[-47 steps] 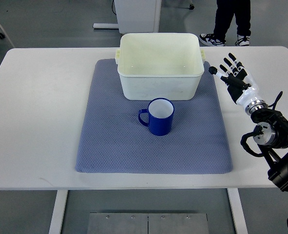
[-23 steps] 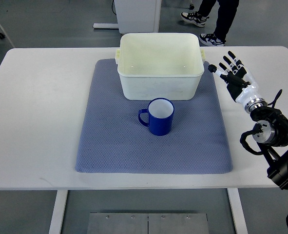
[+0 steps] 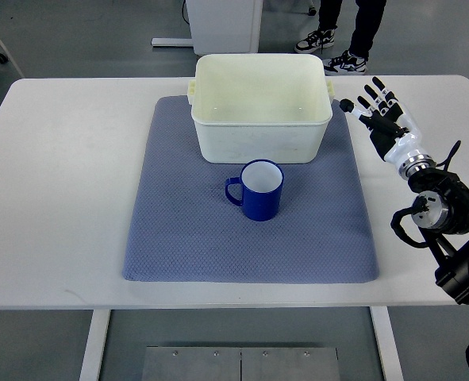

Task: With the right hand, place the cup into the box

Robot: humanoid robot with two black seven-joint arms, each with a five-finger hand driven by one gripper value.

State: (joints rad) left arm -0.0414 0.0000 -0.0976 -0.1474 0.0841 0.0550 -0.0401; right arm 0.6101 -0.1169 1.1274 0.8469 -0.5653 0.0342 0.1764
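R hand drifting, cup not yet approached

Blue cup [image 3: 256,189] upright on grey mat [image 3: 178,238], mid-table, just in front of cream box [image 3: 262,107] near table's [image 3: 59,198] far edge; handle to the left. R hand [image 3: 383,121] hangs by mat's far-right corner, fingers spread, holding nothing. Vs 1 s ago it has crept slightly toward the far edge, not toward cup; cup and box unmoved. Judgement: reach not begun, full pick + place remains. L arm out of frame. Person's legs [image 3: 345,32] beyond far edge, shifted left
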